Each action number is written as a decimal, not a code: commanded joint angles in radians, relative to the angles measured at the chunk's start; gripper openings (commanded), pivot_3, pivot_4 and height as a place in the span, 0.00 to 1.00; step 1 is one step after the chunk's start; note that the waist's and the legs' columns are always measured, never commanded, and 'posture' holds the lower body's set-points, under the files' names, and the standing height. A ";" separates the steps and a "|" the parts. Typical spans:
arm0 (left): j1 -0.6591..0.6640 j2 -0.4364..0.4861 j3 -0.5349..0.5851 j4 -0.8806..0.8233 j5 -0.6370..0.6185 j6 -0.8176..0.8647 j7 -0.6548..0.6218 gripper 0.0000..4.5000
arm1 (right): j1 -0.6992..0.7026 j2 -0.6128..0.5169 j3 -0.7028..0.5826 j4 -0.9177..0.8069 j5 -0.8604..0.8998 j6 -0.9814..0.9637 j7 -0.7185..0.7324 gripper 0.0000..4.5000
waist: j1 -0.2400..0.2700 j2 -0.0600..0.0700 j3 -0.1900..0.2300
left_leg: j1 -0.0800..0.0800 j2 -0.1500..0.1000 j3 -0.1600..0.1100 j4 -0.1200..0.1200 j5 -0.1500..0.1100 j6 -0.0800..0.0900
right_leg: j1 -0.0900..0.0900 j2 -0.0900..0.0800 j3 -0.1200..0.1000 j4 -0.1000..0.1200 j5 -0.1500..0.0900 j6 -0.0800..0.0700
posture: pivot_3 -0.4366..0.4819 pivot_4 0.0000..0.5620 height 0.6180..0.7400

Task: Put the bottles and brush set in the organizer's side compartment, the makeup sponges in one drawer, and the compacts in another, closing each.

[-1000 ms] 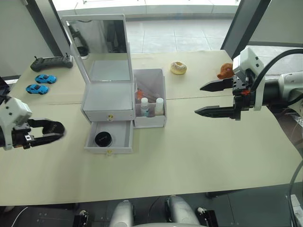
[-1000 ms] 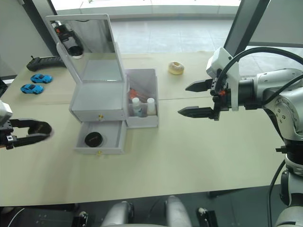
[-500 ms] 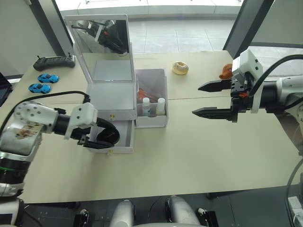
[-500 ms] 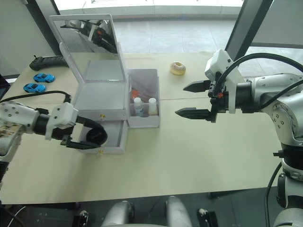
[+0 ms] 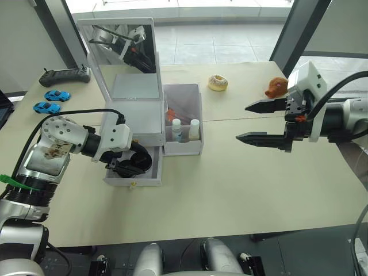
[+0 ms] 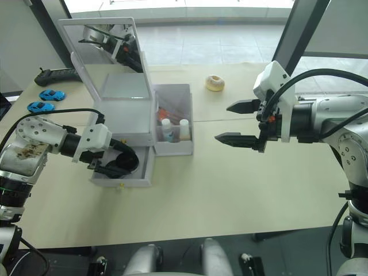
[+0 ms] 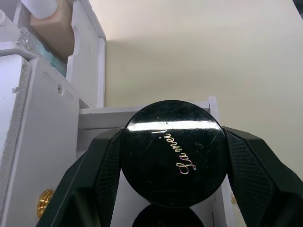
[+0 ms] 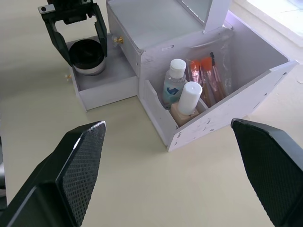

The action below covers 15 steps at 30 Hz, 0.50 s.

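Compact, round, rigid and glossy, sits clamped by its rim in the left end effector over the open lower drawer, above another compact; slick sides favour a grip across the widest part. Right end effector hangs wide open above the bench.

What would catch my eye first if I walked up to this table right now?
Probably the white organizer with its tall mirror lid standing open, its lower drawer pulled out. The left end effector holds a round black compact over that drawer, where another compact already lies. On the other side, the right end effector hangs open above the bare table, and the side compartment already holds two bottles and a brush set.
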 commanded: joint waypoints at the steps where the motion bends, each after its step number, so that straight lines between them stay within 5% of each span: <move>1: -0.003 -0.021 -0.007 0.009 0.028 -0.028 0.015 0.64 | -0.015 -0.006 -0.026 -0.019 0.011 -0.007 -0.015 1.00 | 0.000 0.000 0.000 | 0.000 0.000 0.000 0.000 0.000 0.000 | 0.000 0.000 0.000 0.000 0.000 0.000 | 0.48 0.27 1.00; 10: 0.003 -0.041 -0.003 0.060 0.064 -0.064 0.028 0.64 | -0.032 -0.006 -0.010 -0.015 0.006 -0.017 -0.015 1.00 | 0.000 0.000 0.000 | 0.000 0.000 0.000 0.000 0.000 0.000 | 0.000 0.000 0.000 0.000 0.000 0.000 | 0.48 0.27 1.00; 15: 0.005 -0.055 0.020 0.038 0.020 -0.008 0.027 1.00 | -0.037 0.000 -0.011 -0.025 0.016 -0.005 -0.025 1.00 | 0.001 0.000 0.000 | 0.000 0.000 0.000 0.000 0.000 0.000 | 0.000 0.000 0.000 0.000 0.000 0.000 | 0.48 0.27 1.00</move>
